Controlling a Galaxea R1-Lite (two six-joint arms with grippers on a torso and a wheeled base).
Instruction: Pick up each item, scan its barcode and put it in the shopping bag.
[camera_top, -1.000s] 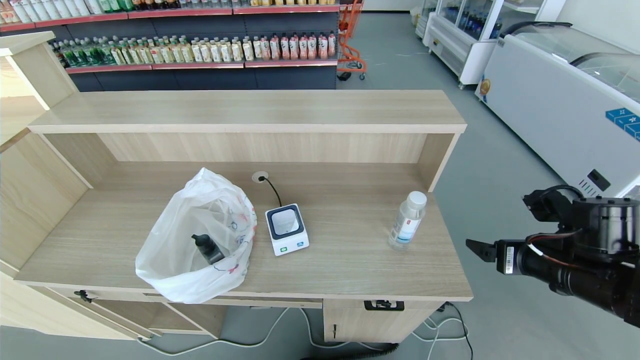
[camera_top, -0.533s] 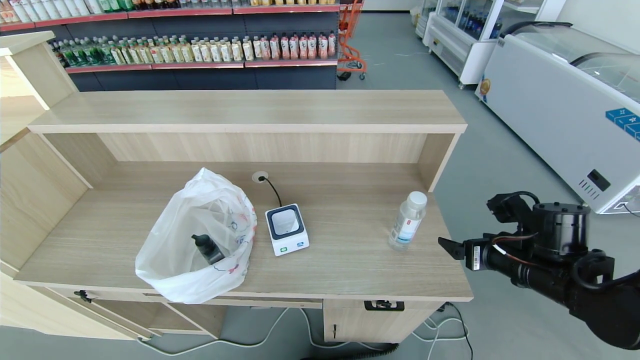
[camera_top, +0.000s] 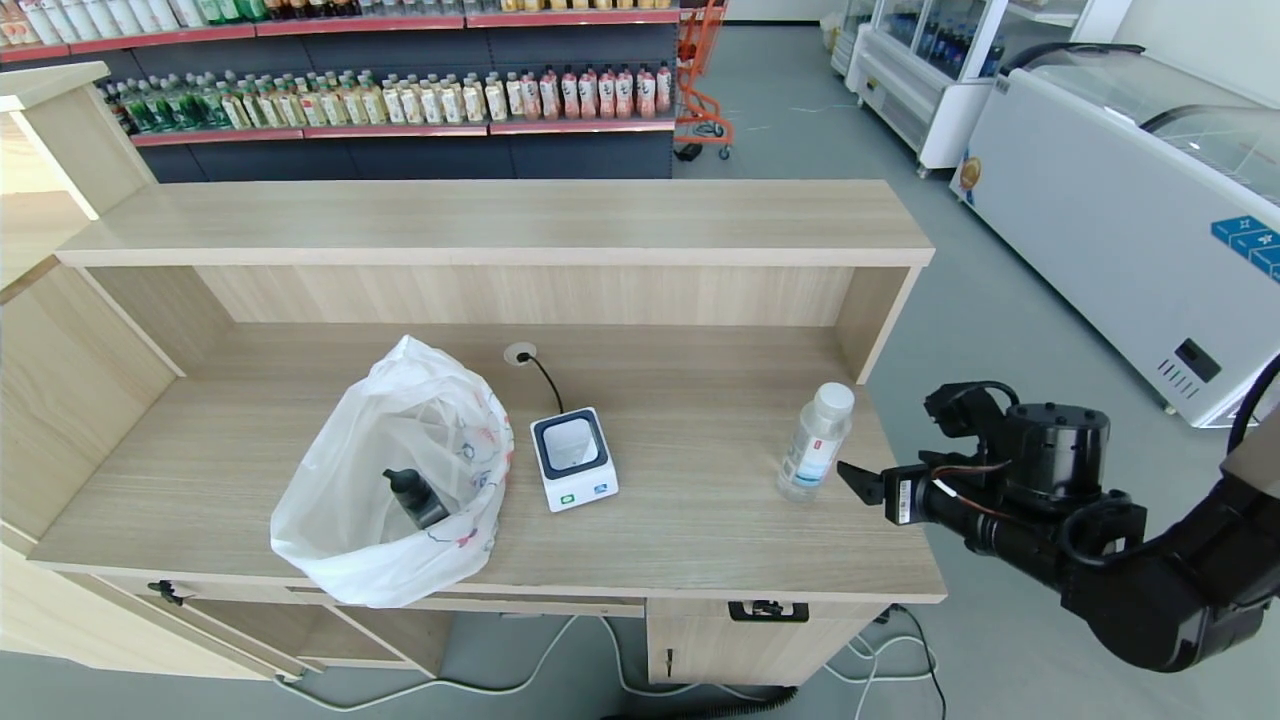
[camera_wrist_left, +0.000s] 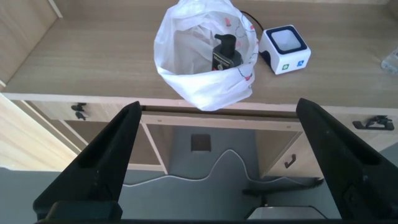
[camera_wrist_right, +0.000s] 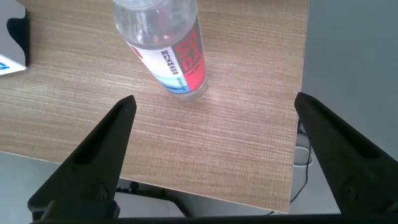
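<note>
The right claw (camera_top: 858, 478) is wide open near the water bottle (camera_top: 815, 441) on the counter (camera_top: 680, 530). It should go around the bottle's middle and squeeze gently, without tipping it.

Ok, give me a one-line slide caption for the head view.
Open right claw near an upright clear bottle on the checkout counter, scanner and shopping bag beyond.
</note>
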